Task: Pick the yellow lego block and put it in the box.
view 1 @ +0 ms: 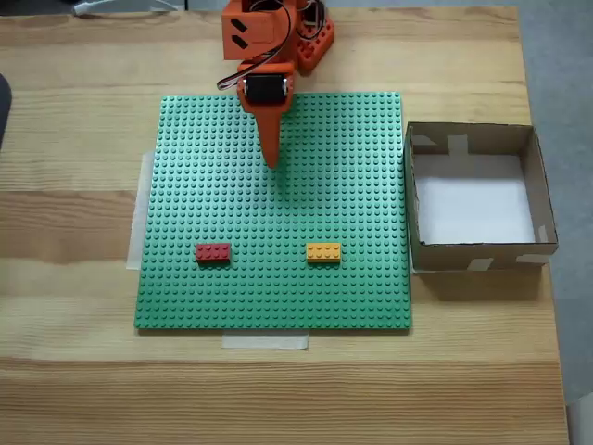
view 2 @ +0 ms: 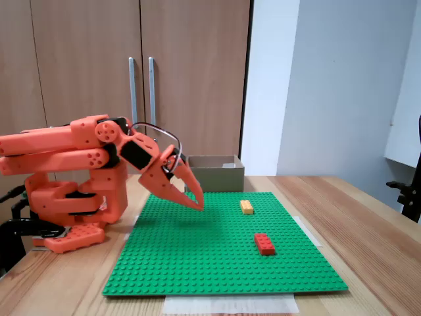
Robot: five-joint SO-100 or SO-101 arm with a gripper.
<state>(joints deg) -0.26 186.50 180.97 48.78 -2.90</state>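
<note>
The yellow lego block [view 1: 323, 252] sits on the green lego baseplate [view 1: 222, 185], toward the side where the box [view 1: 547, 222] is, with bare green studs all around it. From the side it shows as a small yellow brick [view 2: 247, 207] lying flat, farther off than the red lego block [view 2: 265, 243]. The red one [view 1: 213, 252] lies well apart from it on the same plate. The box stands on the wooden desk [view 1: 74, 371] just beside the plate's edge, and its white bottom has nothing in it. The orange pincer [view 2: 197, 205] hangs low over the middle of the plate, well apart from the yellow block, and it holds nothing. Its two fingers look pressed together into one point [view 1: 271, 162]. The block looks small, light and hard, so it should not bend or break. Its plastic sides are smooth and could slip. It may also be stuck onto the studs below, so it might need a firm pull. I think the best place to grab it is across its two long sides, near the middle, with the pincer coming straight down.
</note>
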